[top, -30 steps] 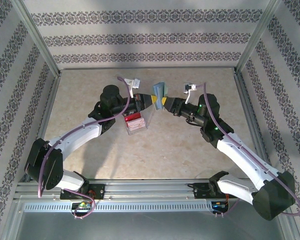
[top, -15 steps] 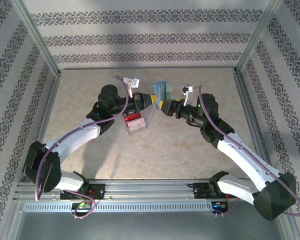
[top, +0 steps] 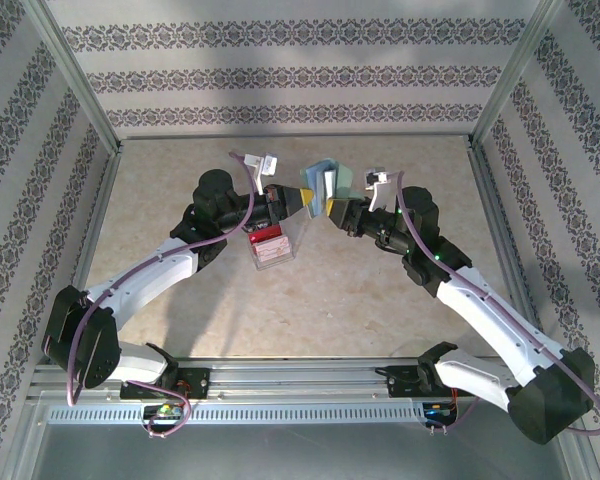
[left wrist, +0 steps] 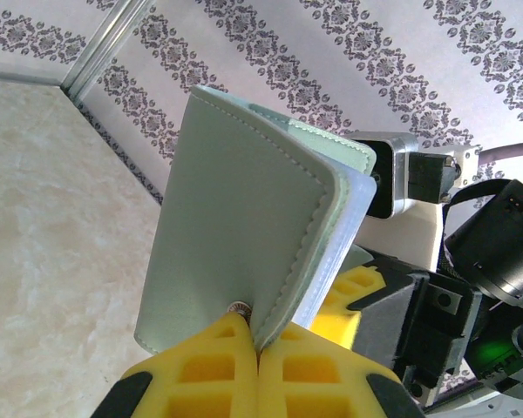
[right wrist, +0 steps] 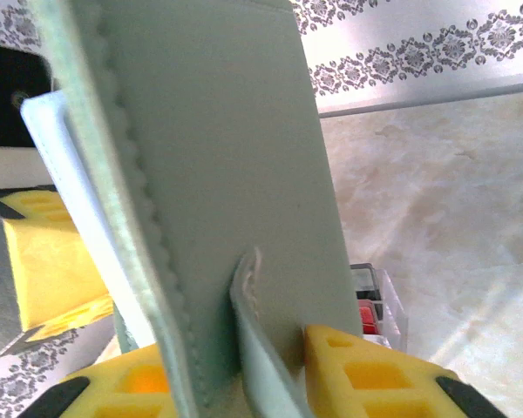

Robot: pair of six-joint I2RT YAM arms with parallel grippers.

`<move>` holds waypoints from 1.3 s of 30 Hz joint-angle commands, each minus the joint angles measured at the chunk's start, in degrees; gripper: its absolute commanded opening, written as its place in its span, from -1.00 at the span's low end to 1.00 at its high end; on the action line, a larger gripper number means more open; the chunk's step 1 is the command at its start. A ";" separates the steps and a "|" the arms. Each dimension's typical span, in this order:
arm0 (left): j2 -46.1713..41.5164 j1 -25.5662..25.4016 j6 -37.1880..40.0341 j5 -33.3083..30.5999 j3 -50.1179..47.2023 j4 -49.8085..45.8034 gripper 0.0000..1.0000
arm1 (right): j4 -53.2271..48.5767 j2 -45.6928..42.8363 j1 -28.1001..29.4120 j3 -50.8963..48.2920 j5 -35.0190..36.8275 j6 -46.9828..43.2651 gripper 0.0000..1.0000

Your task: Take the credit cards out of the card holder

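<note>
Left jaws clamp the card holder's [left wrist: 235,218] edge, likely steadying it upright; right jaws straddle a panel opposite, grip unclear.

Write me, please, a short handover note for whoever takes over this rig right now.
Left gripper: shut on the holder, at its lower edge.
Right gripper: jaws either side of one panel; grip unclear.
Holder: upright between the two grippers, just beyond the tray.
Done: holder lifted, panels slightly apart.
Left: pull the cards out; whether any is out yet I cannot tell.
</note>
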 commanded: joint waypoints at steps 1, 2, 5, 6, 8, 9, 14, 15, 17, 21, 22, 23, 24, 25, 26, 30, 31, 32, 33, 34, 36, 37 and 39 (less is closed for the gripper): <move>-1.85 -0.97 0.61 1.67 0.89 1.10 -1.00 | 0.11 -1.19 0.00 0.98 1.13 -0.44 -0.58; -1.84 -1.01 0.59 1.57 0.89 1.02 -1.00 | 0.11 -1.37 0.02 0.98 1.15 -0.44 -0.64; -1.42 -0.96 0.01 1.45 0.71 1.02 -0.50 | 0.11 -1.99 0.15 1.06 1.28 -0.35 -0.82; -1.17 -0.97 -0.24 1.59 0.65 1.21 -0.36 | 0.03 -2.16 0.14 1.15 1.40 -0.33 -0.87; -0.54 -0.98 -1.07 1.98 0.64 1.95 -0.15 | -0.05 -2.38 0.13 1.24 1.68 -0.09 -0.91; -0.15 -1.01 -1.65 2.28 0.66 2.71 -0.10 | -0.06 -2.48 0.08 1.31 1.77 0.00 -0.95; 2.15 -0.98 -4.56 4.47 1.07 6.29 0.09 | -0.14 -2.46 0.56 1.41 2.07 1.03 -1.00; 2.42 -1.00 -4.75 4.69 1.23 6.50 0.13 | -0.10 -2.45 0.66 1.41 2.12 1.31 -1.00; 2.58 -1.04 -4.52 4.63 1.40 6.20 0.17 | -0.09 -2.44 0.73 1.50 2.19 1.41 -1.00; 1.73 -1.00 -1.02 1.78 1.84 0.59 0.15 | -0.09 -2.86 0.82 1.77 2.12 1.56 -1.00; 1.35 -1.08 0.20 0.54 2.03 -1.09 0.12 | -0.09 -2.99 0.93 1.85 1.97 1.58 -1.00; 1.02 -1.05 1.09 -0.43 2.14 -2.20 0.08 | -0.23 -3.03 0.88 1.93 1.94 1.67 -1.00; 0.73 -1.04 2.03 -1.42 2.28 -3.03 -0.02 | -0.24 -3.02 0.92 1.94 1.78 1.80 -1.00; 0.41 -1.03 2.75 -2.44 2.28 -3.63 -0.13 | -0.24 -3.16 0.93 1.94 1.61 1.90 -1.00; 0.27 -1.05 3.31 -3.15 2.25 -4.07 -0.22 | -0.24 -3.10 0.93 1.94 1.52 2.01 -1.00; 0.43 -1.05 3.78 -3.75 2.63 -4.13 -0.57 | -0.45 -3.61 0.99 1.77 1.63 2.13 -0.92; 0.43 -1.09 3.78 -3.59 2.49 -3.95 -0.65 | -0.84 -3.86 0.93 1.77 1.99 1.99 -0.84; 0.34 -0.97 3.86 -3.44 2.55 -3.94 -0.73 | -1.50 -4.09 0.92 1.80 2.64 1.74 -0.74; 0.23 -1.04 4.06 -3.35 2.51 -4.11 -0.80 | -2.33 -4.62 0.80 1.77 3.62 1.36 -0.59; 0.09 -1.05 4.19 -3.00 2.38 -4.11 -0.86 | -3.45 -5.22 0.83 1.84 4.73 0.88 -0.45; -0.16 -1.05 4.28 -2.08 2.25 -3.85 -0.95 | -5.87 -6.38 0.76 2.02 6.91 -0.19 -0.31; -0.27 -0.97 4.45 -1.50 2.31 -3.85 -0.96 | -7.37 -7.00 0.82 2.32 7.99 -0.92 -0.23; -0.65 -1.05 4.89 -0.98 2.32 -4.38 -0.97 | -9.95 -7.61 0.93 2.87 9.46 -2.17 -0.07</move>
